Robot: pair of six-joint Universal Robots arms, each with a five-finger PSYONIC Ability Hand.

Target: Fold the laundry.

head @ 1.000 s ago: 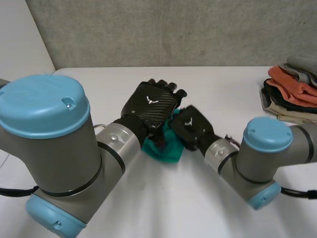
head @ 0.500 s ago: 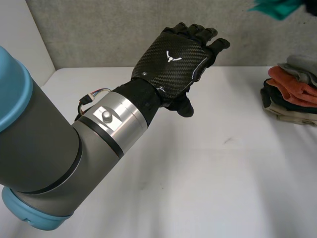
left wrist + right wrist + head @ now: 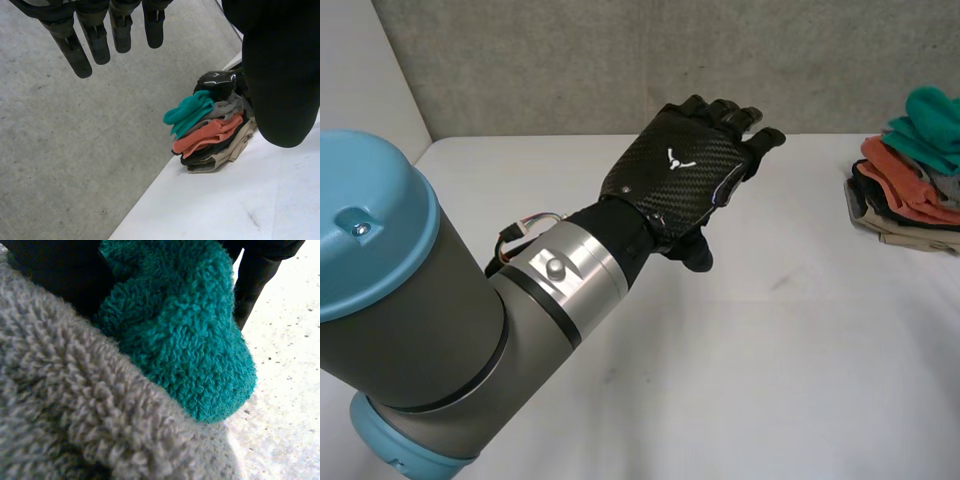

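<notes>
Left robot hand (image 3: pixel 685 170) spread, empty — its wrist view: right robot hand (image 3: pixel 216 80) by teal towel (image 3: pixel 190 112), grip unclear.

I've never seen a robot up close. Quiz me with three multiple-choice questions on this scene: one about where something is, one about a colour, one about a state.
1. Where is the teal cloth?
A. on top of the pile on the table
B. spread out flat, alone
C. hanging from a hook

2. Which colour shows in the pile below the teal?
A. yellow
B. orange
C. purple

3. The left robot hand is
A. clenched on cloth
B. pressed flat on the table
C. open, holding nothing

Answers:
1 A: it crowns the pile.
2 B: an orange cloth lies midway down.
3 C: its fingers are straight, in the air.
</notes>
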